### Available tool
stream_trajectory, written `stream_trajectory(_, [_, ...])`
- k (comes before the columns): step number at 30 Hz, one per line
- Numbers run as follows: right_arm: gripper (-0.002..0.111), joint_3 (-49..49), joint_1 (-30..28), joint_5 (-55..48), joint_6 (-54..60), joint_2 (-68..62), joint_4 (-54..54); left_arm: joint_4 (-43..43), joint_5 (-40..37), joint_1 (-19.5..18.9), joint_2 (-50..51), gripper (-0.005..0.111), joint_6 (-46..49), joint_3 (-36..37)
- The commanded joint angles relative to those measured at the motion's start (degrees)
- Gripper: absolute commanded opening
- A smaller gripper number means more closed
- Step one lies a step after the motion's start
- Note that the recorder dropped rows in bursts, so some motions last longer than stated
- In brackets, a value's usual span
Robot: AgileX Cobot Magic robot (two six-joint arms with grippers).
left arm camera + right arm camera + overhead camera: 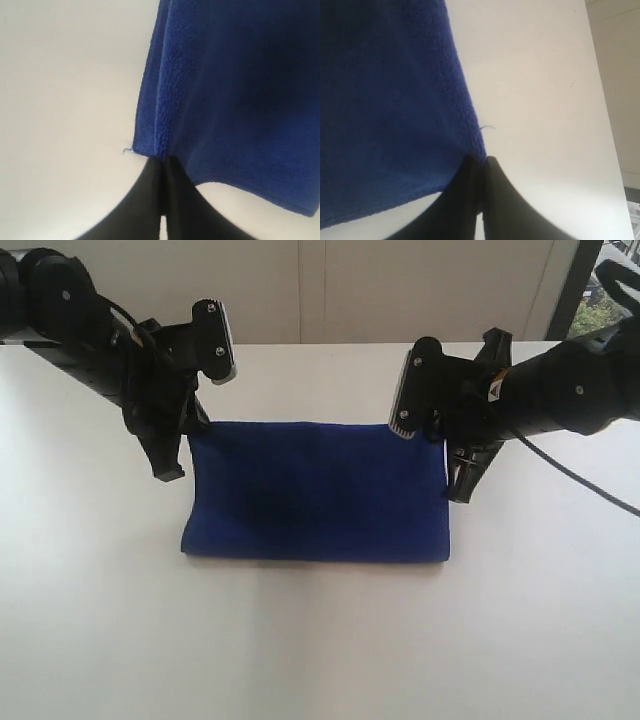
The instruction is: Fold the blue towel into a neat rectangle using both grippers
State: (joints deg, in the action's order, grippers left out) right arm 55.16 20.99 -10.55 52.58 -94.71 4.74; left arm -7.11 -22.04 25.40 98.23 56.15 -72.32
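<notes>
The black left fingers [140, 200] and black right fingers [460, 200] each pinched a corner of the fuzzy deep-blue towel [315, 495] to fold it neatly.

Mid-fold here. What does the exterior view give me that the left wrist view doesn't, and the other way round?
Only the exterior view: the blue towel in full outline, and the right gripper at its opposite end.
Only the left wrist view: the fingers pressed together on the towel's corner, and a loose thread at the edge there.
Both: the towel, the white table and the left gripper.
</notes>
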Motion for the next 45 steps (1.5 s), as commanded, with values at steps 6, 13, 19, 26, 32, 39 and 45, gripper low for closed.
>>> stream_trajectory(6, [0.000,4.0,-1.0,3.4,0.0,-5.6,0.2,2.0,-0.2,-2.0,2.4,0.000,-1.0,-2.5])
stream_trajectory(13, [0.000,4.7,-1.1,5.1,0.0,-7.0,0.2,2.0,2.3,-2.3,3.9,0.000,-1.0,-2.5])
stream_trajectory(19, [0.000,4.7,-1.1,5.4,0.0,-7.8,0.2,2.0,5.0,-2.3,4.5,0.000,-0.9,-2.5])
stream_trajectory(26, [0.000,4.7,-1.1,6.2,0.0,-9.2,0.2,2.0,8.7,-2.3,5.3,0.000,-0.8,-2.5])
stream_trajectory(32, [0.000,4.7,-1.1,6.5,0.0,-9.8,0.2,1.9,8.8,-2.3,6.6,0.000,-0.9,-2.5])
stream_trajectory(39, [0.000,4.7,-1.1,9.7,0.0,-10.1,0.2,1.9,12.2,-2.3,9.2,0.000,-0.9,-2.5])
stream_trajectory(45, [0.000,4.7,-2.0,13.9,0.0,-13.2,0.2,1.9,16.5,-2.3,11.5,0.000,-0.9,-2.5])
